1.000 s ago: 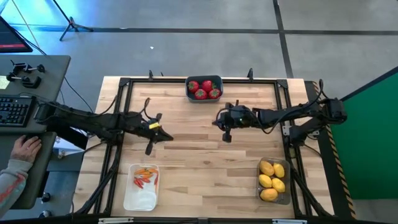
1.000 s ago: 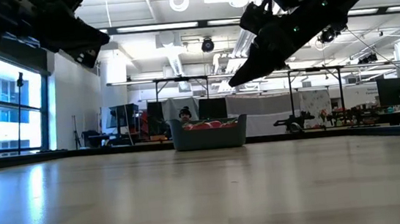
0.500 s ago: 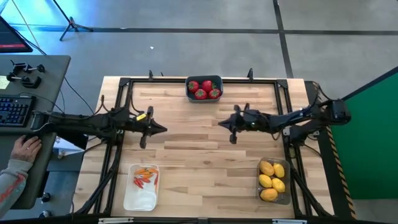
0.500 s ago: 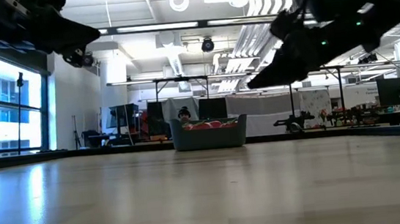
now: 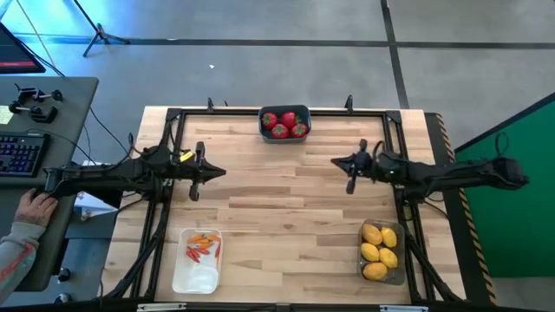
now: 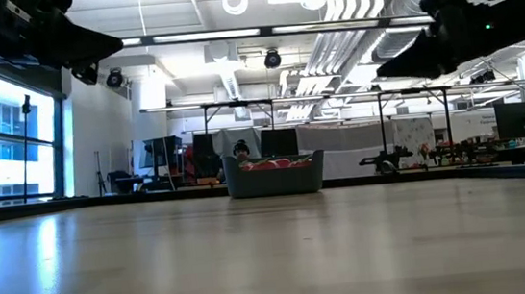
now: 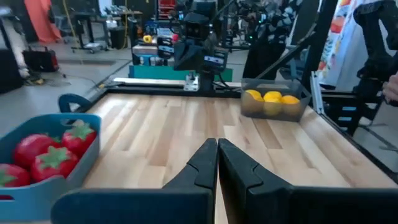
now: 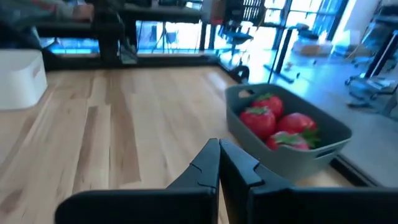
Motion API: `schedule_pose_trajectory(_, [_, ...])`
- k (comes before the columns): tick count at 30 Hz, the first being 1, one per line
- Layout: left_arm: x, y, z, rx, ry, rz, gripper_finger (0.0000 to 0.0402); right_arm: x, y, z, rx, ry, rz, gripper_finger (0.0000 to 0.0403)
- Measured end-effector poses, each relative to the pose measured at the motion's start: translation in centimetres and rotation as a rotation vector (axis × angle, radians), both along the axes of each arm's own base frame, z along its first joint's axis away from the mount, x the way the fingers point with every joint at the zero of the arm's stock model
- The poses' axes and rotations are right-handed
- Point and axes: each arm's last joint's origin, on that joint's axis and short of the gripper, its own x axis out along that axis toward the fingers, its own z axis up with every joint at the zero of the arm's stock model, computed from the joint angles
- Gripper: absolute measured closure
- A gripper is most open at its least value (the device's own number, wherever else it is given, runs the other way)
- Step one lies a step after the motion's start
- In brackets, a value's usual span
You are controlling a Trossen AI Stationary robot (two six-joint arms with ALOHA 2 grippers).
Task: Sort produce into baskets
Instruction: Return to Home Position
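Now all the produce lies in bins, and the bins sit at the rim of the table (image 5: 277,208), so the wide wooden middle is bare. The blue-grey bin (image 5: 285,139) stands at the middle of the far edge and holds the red fruits (image 5: 279,131) with green tops. The white bin (image 5: 195,279) is at the near edge on my left, with the thin orange-red peppers (image 5: 201,249) heaped at its far end. The smoky bin (image 5: 399,270) is at the near right corner, and the lemons (image 5: 370,251) fill most of it.

My left pincer (image 5: 218,172) hangs above the left part of the table, clenched on nothing, fingers pressed flat together. My right pincer (image 5: 336,162) hangs above the right part, also clenched and empty. The two point at each other, well apart, both high above the wood.

From table height only the blue-grey bin shows clearly. My right wrist view cuts the white bin off at its edge. Beyond the table's left side, a person's hand (image 5: 35,206) rests near a keyboard (image 5: 19,154).
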Motion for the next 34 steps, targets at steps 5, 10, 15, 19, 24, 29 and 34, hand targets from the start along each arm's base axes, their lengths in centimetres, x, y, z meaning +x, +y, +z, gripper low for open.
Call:
schedule_pose_trajectory(5, [-0.6,0.4,0.2,0.028,-0.016,0.04,0.0401,-2.1,0.1,-0.4,-0.023,-0.071,-0.022,0.0403])
schedule_pose_trajectory(10, [-1.3,0.6,0.2,0.036,-0.015,0.07,0.0401,-3.7,0.2,-1.2,-0.038,-0.119,-0.071,0.0403])
schedule_pose_trajectory(15, [-2.1,0.7,0.3,0.04,-0.032,0.096,0.0401,-4.9,0.2,-1.8,-0.071,-0.185,-0.113,0.0403])
schedule_pose_trajectory(19, [-2.7,0.7,0.6,0.046,-0.06,0.116,0.0401,-5.7,0.1,-2.0,-0.077,-0.178,-0.162,0.0403])
schedule_pose_trajectory(24, [-2.9,1.0,-0.9,0.051,-0.106,0.164,0.0401,-6.7,0.1,-1.7,-0.091,-0.211,-0.223,0.0403])
schedule_pose_trajectory(29, [-3.2,1.1,-2.6,0.049,-0.155,0.195,0.0401,-7.1,0.0,-1.5,-0.119,-0.234,-0.258,0.0403])
schedule_pose_trajectory(34, [-3.6,1.1,-3.0,0.054,-0.175,0.218,0.0401,-7.1,-0.2,-1.6,-0.105,-0.231,-0.292,0.0403])
